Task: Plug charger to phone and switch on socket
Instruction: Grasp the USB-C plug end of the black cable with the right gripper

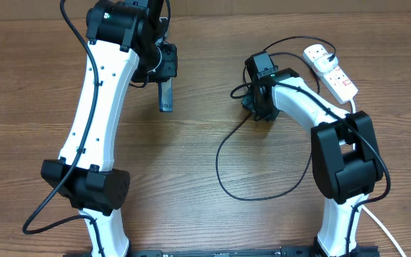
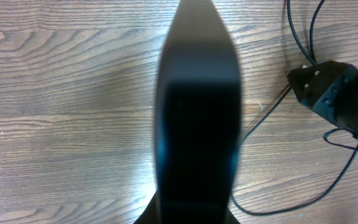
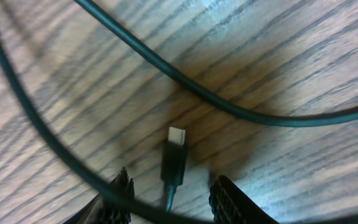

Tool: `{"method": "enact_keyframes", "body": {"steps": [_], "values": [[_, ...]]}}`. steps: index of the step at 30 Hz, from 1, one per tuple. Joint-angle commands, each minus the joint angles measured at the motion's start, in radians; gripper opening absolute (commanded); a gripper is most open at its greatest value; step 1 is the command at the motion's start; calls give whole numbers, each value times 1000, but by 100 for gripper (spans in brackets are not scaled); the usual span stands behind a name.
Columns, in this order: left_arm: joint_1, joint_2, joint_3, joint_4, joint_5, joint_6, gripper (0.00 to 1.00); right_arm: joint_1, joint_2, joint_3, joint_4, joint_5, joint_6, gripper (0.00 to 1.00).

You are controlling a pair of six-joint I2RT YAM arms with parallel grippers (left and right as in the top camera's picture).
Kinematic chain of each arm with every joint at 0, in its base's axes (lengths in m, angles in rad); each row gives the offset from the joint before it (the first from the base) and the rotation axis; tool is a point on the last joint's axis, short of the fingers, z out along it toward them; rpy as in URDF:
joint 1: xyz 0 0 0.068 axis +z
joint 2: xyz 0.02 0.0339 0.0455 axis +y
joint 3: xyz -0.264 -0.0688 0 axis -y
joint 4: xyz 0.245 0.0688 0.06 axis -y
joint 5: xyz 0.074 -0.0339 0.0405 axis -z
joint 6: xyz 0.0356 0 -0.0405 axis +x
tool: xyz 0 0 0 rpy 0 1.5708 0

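My left gripper [image 1: 164, 75] is shut on the phone [image 1: 165, 98] and holds it on edge above the table. In the left wrist view the phone [image 2: 197, 124] is a dark blurred slab that fills the middle and hides the fingers. My right gripper [image 1: 257, 108] points down at the table, open. In the right wrist view its fingers [image 3: 174, 196] stand either side of the charger's connector tip [image 3: 174, 155], which lies on the wood between them, untouched. The charger cable [image 1: 220, 160] loops over the table. The white socket [image 1: 330, 70] lies at the back right.
Loops of the black cable [image 3: 197, 93] cross the wood near my right gripper's fingers. The socket's thick white cord [image 1: 387, 232] runs off at the bottom right. My right wrist [image 2: 340, 99] shows at the right of the left wrist view.
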Motion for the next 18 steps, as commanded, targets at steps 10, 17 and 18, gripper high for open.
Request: {"method": "enact_keyframes", "body": {"steps": [10, 17, 18], "values": [[-7, -2, 0, 5, -10, -10, 4, 0, 25, 12, 8, 8, 16, 29], [-7, -2, 0, 4, -10, -10, 4, -5, 25, 12, 7, 6, 16, 15], [-7, -2, 0, 4, -10, -10, 4, -5, 25, 12, 7, 6, 16, 15]]}}
